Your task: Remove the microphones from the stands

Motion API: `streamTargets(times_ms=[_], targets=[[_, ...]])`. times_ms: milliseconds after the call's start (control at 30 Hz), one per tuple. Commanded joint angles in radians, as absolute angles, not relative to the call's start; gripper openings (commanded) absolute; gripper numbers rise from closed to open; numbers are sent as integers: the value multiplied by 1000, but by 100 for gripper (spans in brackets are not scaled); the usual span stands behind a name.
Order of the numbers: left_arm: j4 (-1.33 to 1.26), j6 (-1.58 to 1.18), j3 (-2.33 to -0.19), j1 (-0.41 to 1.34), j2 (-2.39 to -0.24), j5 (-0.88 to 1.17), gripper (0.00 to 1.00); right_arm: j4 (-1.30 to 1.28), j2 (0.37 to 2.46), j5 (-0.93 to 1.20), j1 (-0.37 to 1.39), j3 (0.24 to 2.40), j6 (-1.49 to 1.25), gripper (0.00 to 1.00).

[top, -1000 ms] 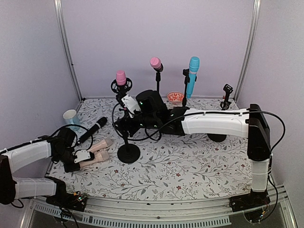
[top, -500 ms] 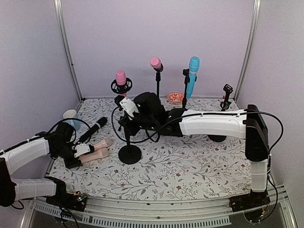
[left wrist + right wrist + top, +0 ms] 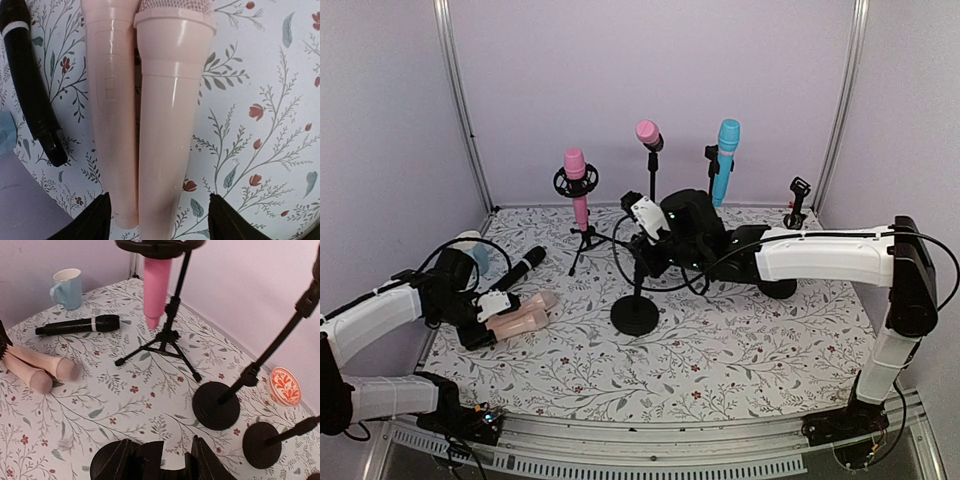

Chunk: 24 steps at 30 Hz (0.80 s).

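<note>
Left pincer (image 3: 159,222), open astride the two laid-down microphones (image 3: 170,125), should be lifted straight up; the stand (image 3: 635,315) is gripped by the right pincer (image 3: 642,258).

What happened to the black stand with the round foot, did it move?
Yes. The black stand moved right: before, its foot sat below the pink microphone on the tripod; now it sits to that microphone's right.

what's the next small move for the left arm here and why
Probably lift the left gripper straight back and up. Its jaws stand open, and the two peach microphones lie flat side by side on the table, with nothing gripping them. Backing off without swinging sideways should avoid nudging them or the black microphone beside them.
</note>
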<state>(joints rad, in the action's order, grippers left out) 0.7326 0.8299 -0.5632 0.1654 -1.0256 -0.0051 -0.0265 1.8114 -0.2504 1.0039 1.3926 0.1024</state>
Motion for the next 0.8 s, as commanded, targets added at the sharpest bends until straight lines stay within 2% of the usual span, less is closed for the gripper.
streamTargets(times_ms=[0, 233, 300, 333, 367, 767], targets=[[744, 812, -598, 166, -1016, 42, 69, -69, 1687, -367, 932, 1275, 134, 20], [727, 813, -608, 166, -1026, 67, 71, -106, 1533, -416, 829, 1150, 145, 20], [723, 808, -619, 166, -1035, 87, 79, -121, 1501, -427, 798, 1126, 147, 20], [723, 803, -629, 167, -1042, 95, 88, -128, 1488, -434, 787, 1115, 148, 20], [723, 797, -640, 166, -1050, 105, 90, -136, 1473, -441, 776, 1105, 150, 20], [730, 750, -759, 167, -1131, 193, 92, -231, 1355, -458, 668, 1034, 136, 20]])
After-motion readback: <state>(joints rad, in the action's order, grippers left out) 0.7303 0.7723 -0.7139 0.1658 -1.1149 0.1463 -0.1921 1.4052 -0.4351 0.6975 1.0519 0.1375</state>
